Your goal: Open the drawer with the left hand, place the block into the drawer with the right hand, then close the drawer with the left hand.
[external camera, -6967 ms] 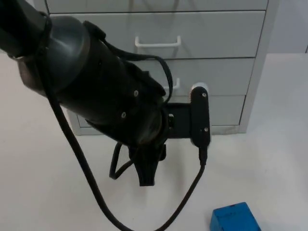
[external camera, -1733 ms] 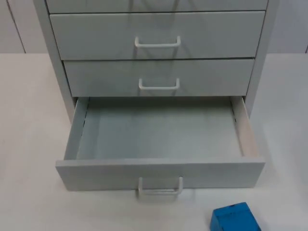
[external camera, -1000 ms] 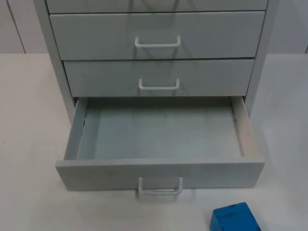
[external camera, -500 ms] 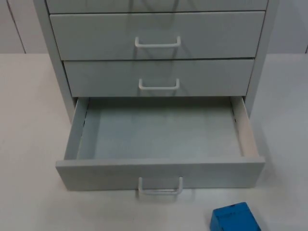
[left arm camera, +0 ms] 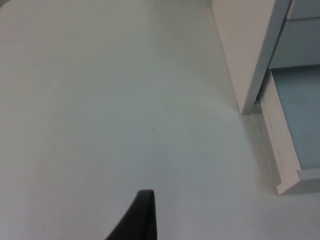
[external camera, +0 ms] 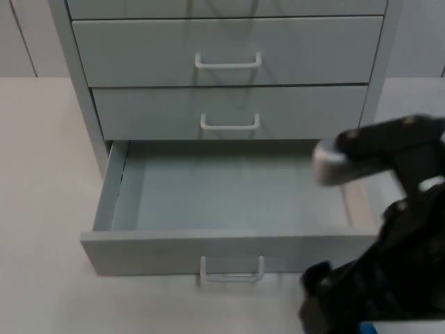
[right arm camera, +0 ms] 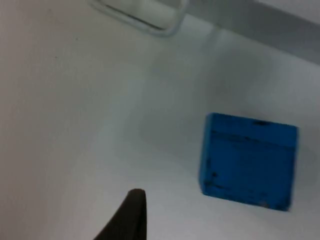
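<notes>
Bottom drawer [external camera: 229, 188] stands open. Right gripper [right arm camera: 131, 212] hovers over the blue block [right arm camera: 247, 160] on the table [external camera: 42, 278], lower right of frame; jaw opening can't be told. Left gripper [left arm camera: 140, 217] waits aside.

The white table top [external camera: 42, 209] carries a grey drawer cabinet [external camera: 76, 83] that stands at its far side. The cabinet's bottom drawer [external camera: 222, 247] is pulled out over the table, its front panel with a pale handle [external camera: 231, 268] facing forward, and the two drawers above it are closed. A blue block [right arm camera: 247, 160] lies flat on the table in front of the open drawer, near its handle and apart from it. In the left wrist view, bare table [left arm camera: 110, 100] spreads beside the cabinet's side wall [left arm camera: 245, 45].
</notes>
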Controlling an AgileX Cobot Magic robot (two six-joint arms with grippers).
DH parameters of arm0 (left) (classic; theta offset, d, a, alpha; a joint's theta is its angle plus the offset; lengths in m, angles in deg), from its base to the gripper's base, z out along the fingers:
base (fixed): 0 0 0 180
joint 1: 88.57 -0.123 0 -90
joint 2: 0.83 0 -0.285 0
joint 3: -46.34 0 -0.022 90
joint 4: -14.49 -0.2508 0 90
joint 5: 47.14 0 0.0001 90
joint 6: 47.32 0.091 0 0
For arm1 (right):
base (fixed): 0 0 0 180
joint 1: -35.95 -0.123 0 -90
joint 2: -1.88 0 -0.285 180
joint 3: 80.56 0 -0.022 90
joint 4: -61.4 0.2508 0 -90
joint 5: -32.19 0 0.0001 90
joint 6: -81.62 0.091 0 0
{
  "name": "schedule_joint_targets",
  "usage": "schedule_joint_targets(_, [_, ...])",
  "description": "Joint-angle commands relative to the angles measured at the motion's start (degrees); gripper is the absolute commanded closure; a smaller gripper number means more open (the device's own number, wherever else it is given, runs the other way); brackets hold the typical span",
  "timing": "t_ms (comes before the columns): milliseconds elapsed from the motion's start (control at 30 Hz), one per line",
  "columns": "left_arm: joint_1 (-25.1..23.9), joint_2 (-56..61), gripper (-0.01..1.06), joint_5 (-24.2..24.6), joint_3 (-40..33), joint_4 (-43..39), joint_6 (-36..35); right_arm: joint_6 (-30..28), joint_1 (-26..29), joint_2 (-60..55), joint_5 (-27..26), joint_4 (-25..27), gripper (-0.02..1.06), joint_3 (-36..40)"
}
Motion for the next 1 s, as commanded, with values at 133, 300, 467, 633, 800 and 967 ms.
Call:
schedule_joint_targets(133, [-0.20,0.28,0.00,-0.78,-0.15,-0.15,-1.68,1.25,-0.23,-9.47,-4.40,-0.50,0.00,-0.27])
schedule_joint_targets(300, [-0.20,0.28,0.00,-1.11,-0.15,-0.15,-1.82,7.09,-0.23,-11.23,-5.13,-7.09,0.10,-0.27])
schedule_joint_targets(467, [-0.20,0.28,0.00,-1.77,-0.15,-0.03,-1.82,20.10,-0.23,-11.21,-3.31,-17.98,0.34,-0.27])
schedule_joint_targets(633, [-0.20,0.28,0.00,-1.77,-0.15,-0.03,-1.82,20.60,-0.23,-11.21,-1.64,-19.70,0.41,-0.27])
schedule_joint_targets(800, [-0.20,0.28,0.00,-1.88,-0.15,-0.03,-1.82,20.60,-0.23,-11.21,-3.44,-19.70,0.41,-0.27])
schedule_joint_targets(967, [-0.20,0.28,0.00,-1.88,-0.15,-0.03,-1.82,20.11,-0.23,-11.21,-3.99,-19.70,0.41,-0.27])
